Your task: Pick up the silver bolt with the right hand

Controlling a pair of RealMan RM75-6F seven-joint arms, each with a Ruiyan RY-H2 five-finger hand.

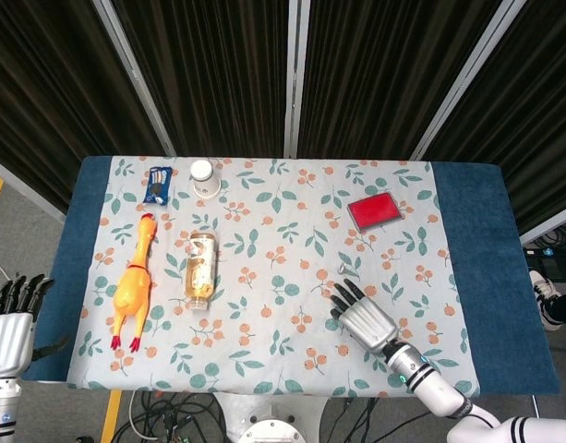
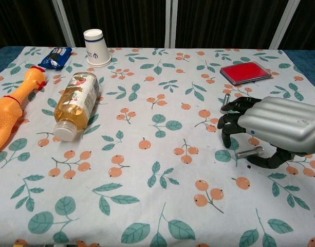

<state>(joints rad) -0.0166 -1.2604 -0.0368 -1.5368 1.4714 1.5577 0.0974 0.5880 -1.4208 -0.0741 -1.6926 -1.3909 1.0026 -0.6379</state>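
1. I judge I am at the closing-in step: my right hand (image 2: 273,131) sits low over the silver bolt (image 2: 249,152), which lies on its side on the counter (image 1: 264,277) near the right front, under the palm in the chest view.
2. The fingers (image 2: 234,116) are curled down and a little apart, the thumb hooked just beside the bolt's head end. I see no contact; the bolt looks flat on the cloth, not yet held.
3. From the head view the hand (image 1: 366,318) covers the bolt completely, so I rely on the chest view.
4. Next I would need to bring thumb and fingers together across the shank, then lift; a small round thing like that may roll away.
5. A second small bolt (image 2: 224,104) stands just beyond the fingers; I must not catch that one.
6. My left hand (image 1: 10,323) hangs off the counter's left edge, fingers spread, holding nothing.
7. Writing: the paper cup (image 2: 96,47) has a dark mark, the bottle (image 2: 76,104) a printed label, the blue packet (image 2: 54,56) lettering; all too small to read.
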